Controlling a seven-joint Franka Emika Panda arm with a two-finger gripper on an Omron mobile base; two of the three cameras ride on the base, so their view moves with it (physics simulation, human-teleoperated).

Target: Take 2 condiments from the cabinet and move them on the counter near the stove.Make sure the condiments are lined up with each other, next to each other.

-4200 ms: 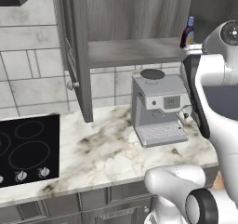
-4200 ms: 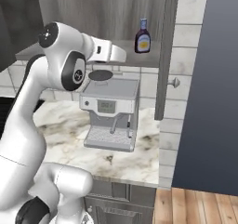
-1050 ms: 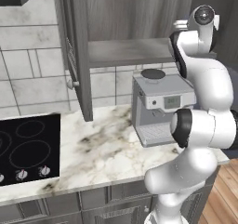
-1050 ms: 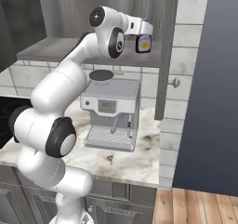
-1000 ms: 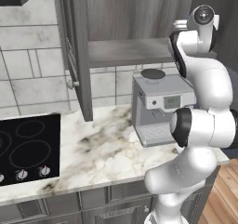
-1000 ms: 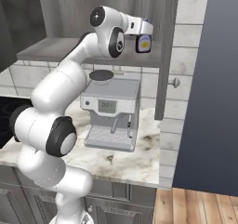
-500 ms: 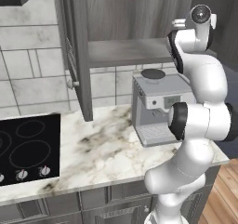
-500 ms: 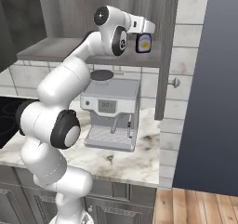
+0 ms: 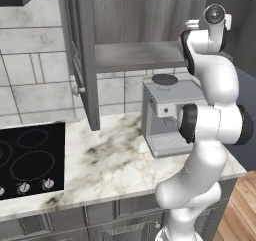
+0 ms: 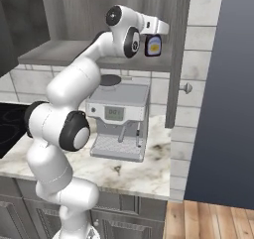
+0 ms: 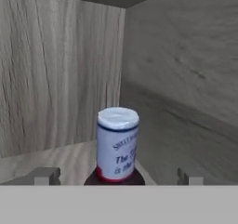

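Observation:
A slim dark bottle [image 11: 117, 144] with a blue-white cap, one of the condiments, stands upright on the grey plank shelf [image 11: 69, 158] of the cabinet [image 9: 135, 55]. In the hand view my gripper [image 11: 117, 177] is open, one fingertip [image 11: 46, 175] on each side of the bottle and well apart from it. The right base view has the bottle [image 10: 153, 45] at the shelf's right end, with my gripper [image 10: 154, 33] right over it. The stove [image 9: 25, 160] is at the left of the counter [image 9: 115, 160].
A boxy steel coffee machine [image 9: 165, 115] stands on the counter under the shelf, below my arm. The left cabinet door [image 9: 82, 60] hangs open over the counter, and the right door [image 10: 176, 54] stands just right of the bottle. The cabinet's side and back walls [image 11: 56, 79] are close around it.
Since several seconds ago the arm has risen and brought the hand up to the bottle. Over the last second only the upper links shifted a little; the jaws stayed open.

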